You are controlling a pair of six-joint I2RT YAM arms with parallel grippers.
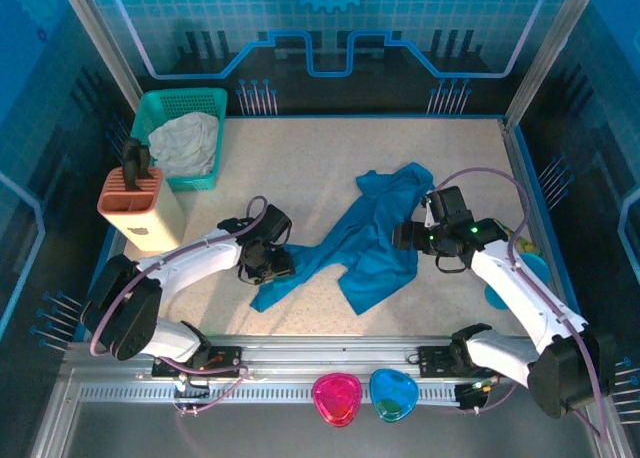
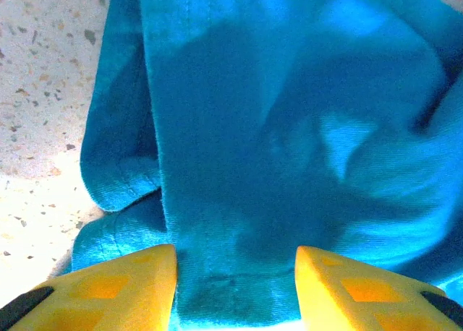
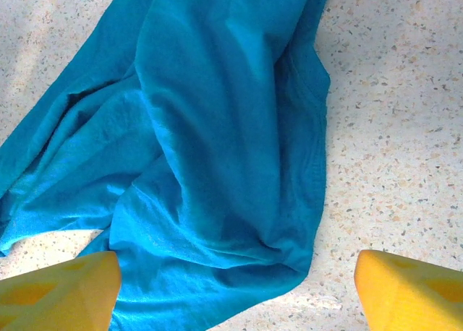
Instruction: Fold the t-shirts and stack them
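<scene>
Shirt (image 1: pixel 368 240): one teal t-shirt, unfolded. It lies crumpled in a diagonal band across the middle of the desk (image 1: pixel 300 168), running from lower left of centre up to right of centre in the top view. It is twisted and bunched, with no fold made and nothing stacked. Judged stage: still spreading out, before the first fold.

Left gripper (image 2: pixel 233 257): down at the lower-left end of the shirt. In the wrist view the jaws stand partway apart, astride a stitched hem. Cloth lies between the fingers (image 2: pixel 130 280), and no pinch is seen. Judgement: it is set here to take the shirt by the hem, where the seam gives a firm edge to pull.

Right gripper (image 3: pixel 231 280): at the right side of the shirt, beside the bunched upper part in the top view. The jaws are wide and hold nothing; below them are the cloth's edge and bare desk. Judgement: it sits opposite the left gripper so the two can draw the shirt flat between them.

Other items: a green basket (image 1: pixel 185 95) at upper left holds a pale cloth (image 1: pixel 185 143). An orange slotted block (image 1: pixel 140 206) stands just in front of it. Both are well apart from the shirt. A pink dish (image 1: pixel 337 398) and a blue dish (image 1: pixel 393 393) sit at the bottom edge.

Writing: none legible. The shirt is plain, with no print or tag seen. The basket and block are unmarked. The back panel shows a gear and line pattern, no letters.
</scene>
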